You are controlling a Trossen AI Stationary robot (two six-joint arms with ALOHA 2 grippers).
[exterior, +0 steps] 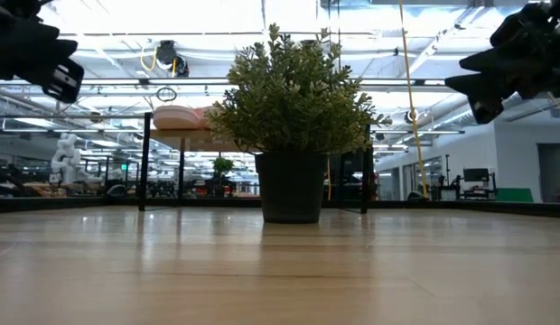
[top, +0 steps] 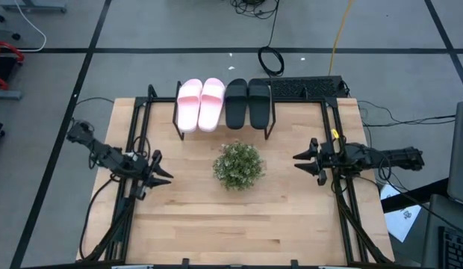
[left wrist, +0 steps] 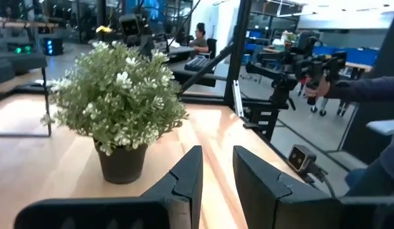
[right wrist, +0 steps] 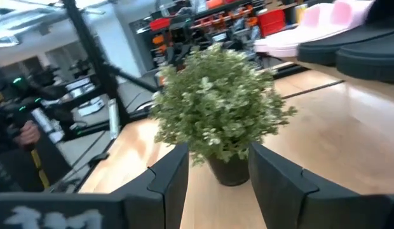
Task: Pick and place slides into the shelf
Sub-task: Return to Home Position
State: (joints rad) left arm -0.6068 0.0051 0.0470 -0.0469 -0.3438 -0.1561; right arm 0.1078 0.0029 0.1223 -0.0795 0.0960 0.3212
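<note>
Four slides lie side by side, soles down, on top of the shelf (top: 272,124) at the table's far edge: two pale pink slides (top: 200,104) on the left and two black slides (top: 248,103) on the right. The right wrist view shows the pink slides (right wrist: 324,22) and black slides (right wrist: 368,51) too. In the low view a pink slide (exterior: 176,117) shows on the shelf plank (exterior: 185,133). My left gripper (top: 160,169) hovers open, left of the plant. My right gripper (top: 306,162) hovers open, right of it. Both are raised off the table and hold nothing.
A small green potted plant (top: 238,165) stands mid-table between the grippers, in front of the shelf, and hides the shelf's middle in the low view. Black frame rails run along the table's left and right sides. A person's sleeve (left wrist: 359,86) shows beyond the table.
</note>
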